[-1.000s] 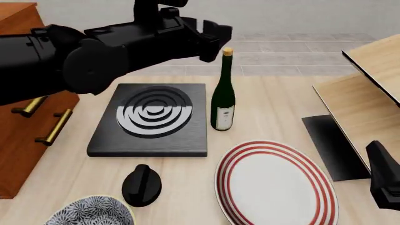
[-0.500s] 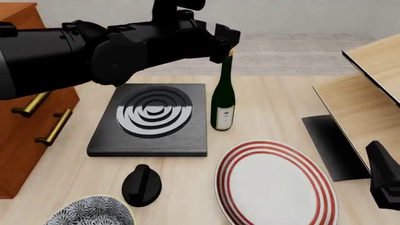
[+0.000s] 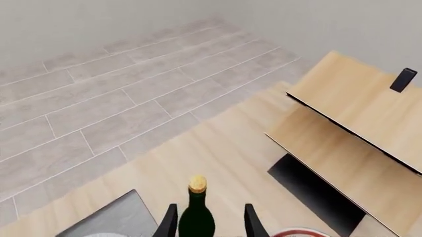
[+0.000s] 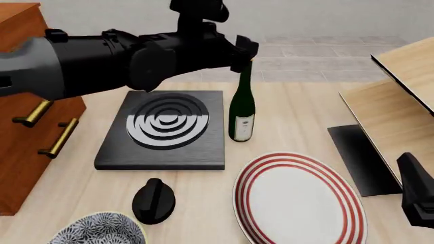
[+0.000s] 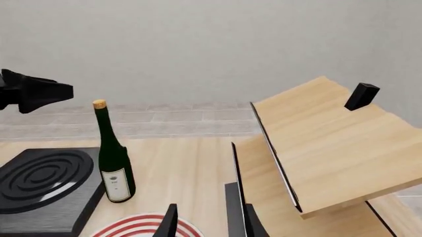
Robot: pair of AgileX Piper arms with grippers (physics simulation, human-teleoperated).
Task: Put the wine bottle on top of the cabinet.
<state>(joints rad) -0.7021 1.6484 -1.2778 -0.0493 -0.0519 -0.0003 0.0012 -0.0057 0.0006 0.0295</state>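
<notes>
The bottle [image 4: 241,113] stood upright just beside the black block [image 4: 164,131], far from the cabinet [image 4: 27,117]. I held my left pincer [image 3: 209,222] open just short of its neck, not yet around it.

Front view: wine bottle [image 4: 242,109] cork hidden behind left gripper [image 4: 243,51]. Cabinet [image 4: 27,127] cut by left edge; patterned bowl [image 4: 98,231] and striped plate [image 4: 298,201] cut by bottom edge. Right gripper [image 4: 417,195] mostly out of frame.

1 wine bottle [image 4: 241,109] — 1 plate [image 4: 298,199], 1 bowl [image 4: 98,230] — 1 cabinet [image 4: 17,137]
</notes>
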